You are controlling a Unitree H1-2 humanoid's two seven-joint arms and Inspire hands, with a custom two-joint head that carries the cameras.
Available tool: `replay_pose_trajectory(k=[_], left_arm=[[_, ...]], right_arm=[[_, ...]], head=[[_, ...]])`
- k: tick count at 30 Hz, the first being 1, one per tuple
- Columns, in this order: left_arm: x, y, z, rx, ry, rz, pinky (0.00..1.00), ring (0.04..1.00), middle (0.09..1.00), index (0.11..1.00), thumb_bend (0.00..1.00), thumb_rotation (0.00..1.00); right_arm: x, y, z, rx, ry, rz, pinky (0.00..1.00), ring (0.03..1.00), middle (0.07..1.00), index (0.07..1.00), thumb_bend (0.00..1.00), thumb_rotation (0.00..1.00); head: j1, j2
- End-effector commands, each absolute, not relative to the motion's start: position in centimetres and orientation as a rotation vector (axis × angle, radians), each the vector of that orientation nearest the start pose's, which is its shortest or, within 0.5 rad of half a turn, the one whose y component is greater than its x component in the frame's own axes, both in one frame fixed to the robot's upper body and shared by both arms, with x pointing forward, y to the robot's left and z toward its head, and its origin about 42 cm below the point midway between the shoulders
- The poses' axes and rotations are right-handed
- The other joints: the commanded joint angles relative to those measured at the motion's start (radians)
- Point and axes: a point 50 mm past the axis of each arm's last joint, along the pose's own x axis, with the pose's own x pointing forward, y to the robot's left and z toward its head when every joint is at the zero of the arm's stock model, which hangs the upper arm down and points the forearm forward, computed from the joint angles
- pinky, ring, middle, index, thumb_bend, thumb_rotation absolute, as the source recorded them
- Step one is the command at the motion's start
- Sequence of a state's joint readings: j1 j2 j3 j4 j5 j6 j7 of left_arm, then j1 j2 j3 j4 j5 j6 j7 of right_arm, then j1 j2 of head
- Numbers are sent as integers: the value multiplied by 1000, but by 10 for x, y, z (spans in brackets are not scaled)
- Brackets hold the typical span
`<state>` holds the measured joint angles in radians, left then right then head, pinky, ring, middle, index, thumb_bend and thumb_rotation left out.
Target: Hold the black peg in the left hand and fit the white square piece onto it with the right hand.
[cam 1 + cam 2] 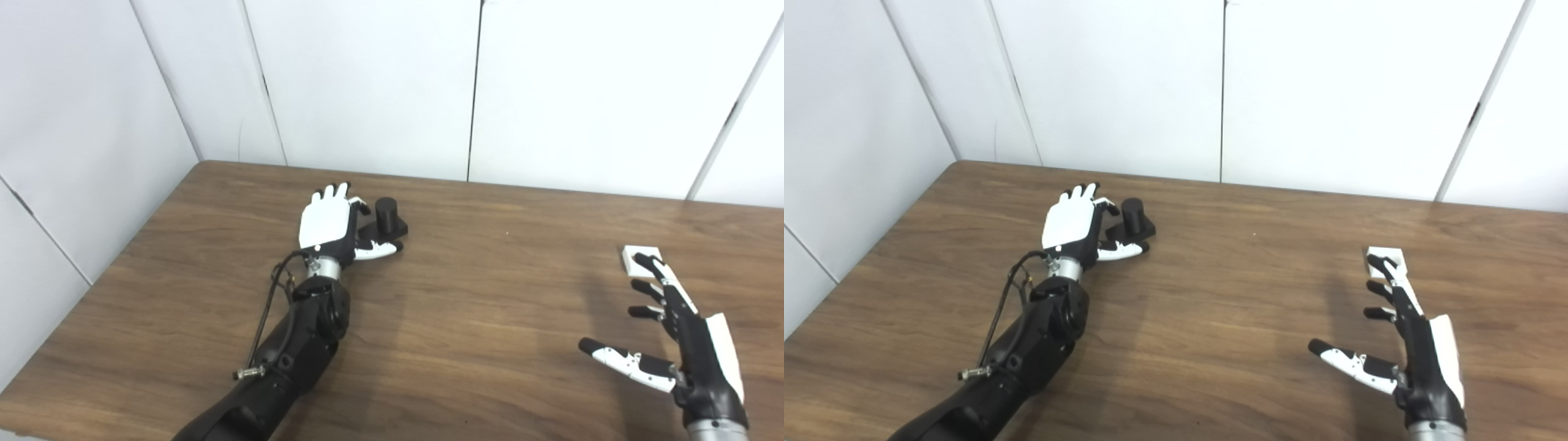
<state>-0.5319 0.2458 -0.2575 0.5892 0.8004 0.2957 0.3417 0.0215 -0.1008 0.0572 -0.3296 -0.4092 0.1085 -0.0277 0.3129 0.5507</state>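
On the brown wooden table (478, 294) before white wall panels (367, 79), both hands, left hand (327, 223) and right hand (686, 337), rest spread.

Table (490, 343): wood-grain top, mid-brown, grain running left to right; fills the lower part of both views; far edge meets the back wall, left edge runs beside the side wall.
Back wall (367, 79): white flat panels, set edge to edge, thin dark vertical seams between them.
Side wall (79, 122): white panels, left of the table, meeting the back wall at a corner.
Light: even, soft; faint sheen on the tabletop at the far right.
Shadows: soft, dim patches on the wood.
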Motion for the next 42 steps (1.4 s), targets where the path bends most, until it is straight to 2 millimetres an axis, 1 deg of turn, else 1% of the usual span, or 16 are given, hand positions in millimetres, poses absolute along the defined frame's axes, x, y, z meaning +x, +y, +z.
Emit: replay_pose_trajectory(k=[1, 3, 6, 9, 10, 11, 12, 13, 15, 17, 24, 29, 33, 36, 39, 42], left_arm=[[452, 256, 133, 1247, 56, 228, 1000, 1000, 964, 653, 792, 487], [453, 256, 133, 1233, 59, 222, 1000, 996, 949, 627, 761, 457], [454, 257, 134, 1218, 65, 213, 1000, 987, 925, 580, 711, 384], [455, 257, 134, 1216, 62, 202, 1000, 977, 911, 545, 683, 335], [455, 257, 135, 1213, 58, 199, 1000, 971, 905, 516, 598, 212], [455, 257, 135, 1212, 55, 197, 1000, 966, 899, 502, 555, 149], [455, 257, 136, 1213, 52, 195, 1000, 963, 896, 492, 528, 110], [455, 257, 136, 1214, 52, 193, 1000, 956, 890, 489, 519, 96], [455, 256, 137, 1217, 49, 190, 1000, 950, 886, 486, 512, 86], [454, 255, 137, 1215, 45, 187, 1000, 943, 883, 487, 510, 84], [451, 252, 139, 1214, 37, 180, 1000, 935, 883, 488, 509, 86], [450, 252, 139, 1201, 42, 154, 1000, 945, 890, 488, 508, 86], [447, 253, 140, 1111, 47, 120, 1000, 964, 902, 488, 509, 85], [445, 253, 143, 1048, 38, 85, 1000, 968, 901, 487, 511, 84], [444, 254, 147, 1003, 30, 24, 1000, 976, 919, 487, 512, 88], [442, 255, 151, 965, 11, -46, 1000, 989, 929, 488, 513, 92]], right_arm=[[270, -224, 189, -487, -277, -61, 669, 843, 954, 883, 763, 32], [269, -224, 188, -488, -272, -63, 673, 847, 955, 885, 756, 38], [267, -224, 188, -493, -268, -69, 664, 843, 954, 883, 753, 33], [266, -225, 188, -497, -270, -76, 641, 833, 954, 881, 751, 30], [266, -226, 187, -497, -271, -78, 645, 832, 951, 880, 750, 36], [266, -226, 187, -497, -271, -79, 648, 832, 950, 880, 748, 43], [266, -226, 187, -495, -271, -78, 650, 832, 949, 880, 747, 48], [265, -226, 186, -493, -270, -77, 651, 836, 951, 881, 741, 56], [265, -226, 186, -489, -269, -76, 648, 841, 954, 882, 738, 51], [266, -226, 185, -487, -270, -77, 683, 840, 951, 880, 748, 23], [267, -228, 184, -489, -270, -77, 656, 845, 956, 882, 750, 40], [267, -228, 185, -491, -272, -81, 670, 836, 951, 882, 753, 41], [267, -226, 185, -485, -275, -80, 665, 838, 949, 879, 754, 32], [267, -226, 184, -487, -276, -79, 641, 839, 950, 881, 754, 45], [268, -226, 183, -491, -275, -79, 676, 834, 950, 880, 755, 64], [268, -226, 181, -496, -278, -76, 682, 821, 950, 877, 755, 85]], head=[[0, -1], [-2, 0], [-5, 5], [-2, 7], [-1, 7], [-1, 7], [-3, 6], [-5, 6], [-7, 8], [-7, 8], [-6, 10], [-12, 13], [-22, 15], [-24, 16], [-28, 17], [-38, 19]])
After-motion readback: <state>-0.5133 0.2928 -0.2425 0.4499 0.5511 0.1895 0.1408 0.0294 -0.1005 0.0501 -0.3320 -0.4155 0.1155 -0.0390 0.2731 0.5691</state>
